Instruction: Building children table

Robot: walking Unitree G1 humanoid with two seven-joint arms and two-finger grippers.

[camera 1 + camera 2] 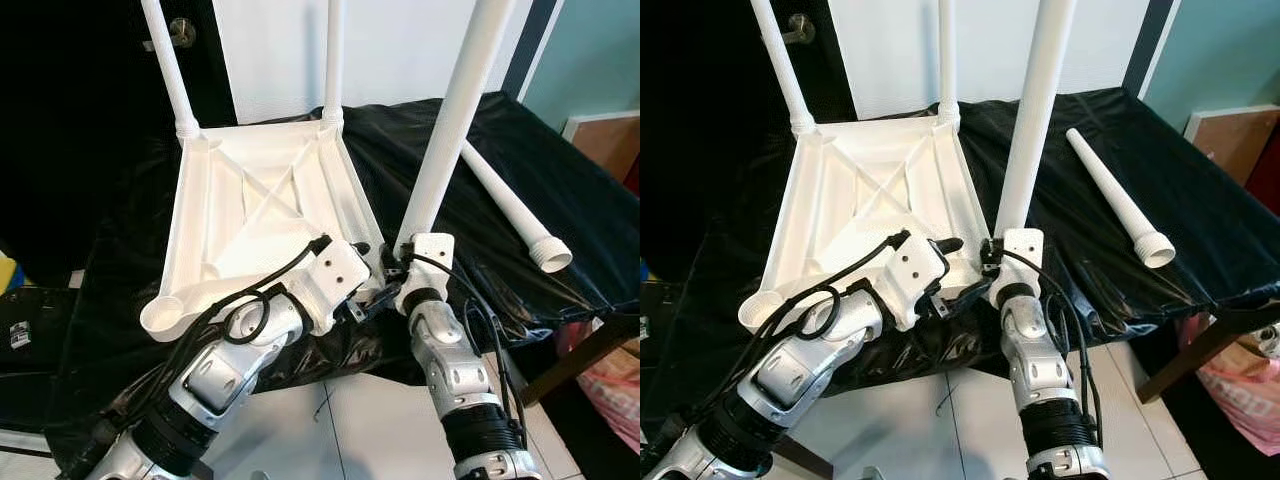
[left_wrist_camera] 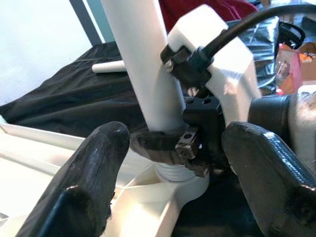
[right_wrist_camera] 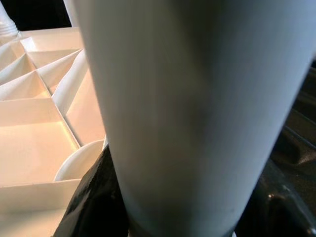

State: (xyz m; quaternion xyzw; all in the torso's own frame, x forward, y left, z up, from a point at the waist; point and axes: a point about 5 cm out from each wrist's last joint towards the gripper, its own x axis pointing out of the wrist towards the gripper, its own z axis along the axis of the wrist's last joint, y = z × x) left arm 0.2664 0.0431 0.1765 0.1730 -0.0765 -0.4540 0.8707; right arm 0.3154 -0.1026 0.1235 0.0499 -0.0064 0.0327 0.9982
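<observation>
Right tool (image 1: 392, 262) grips a white leg (image 1: 452, 110) at the tabletop (image 1: 250, 200) corner.

Tabletop (image 1: 255, 210): white plastic, lying upside down on the black-covered surface, ribbed underside facing up, a round socket at each corner.
Far legs (image 1: 168, 68): two white tubes standing upright in the two far corner sockets.
Near leg (image 1: 455, 110): white tube, tilted slightly, its lower end at the near right corner socket.
Loose leg (image 1: 510, 208): white tube lying flat on the black cover, to the right of the tabletop, threaded end nearest.
Empty socket (image 1: 163, 316): near left corner, open.
</observation>
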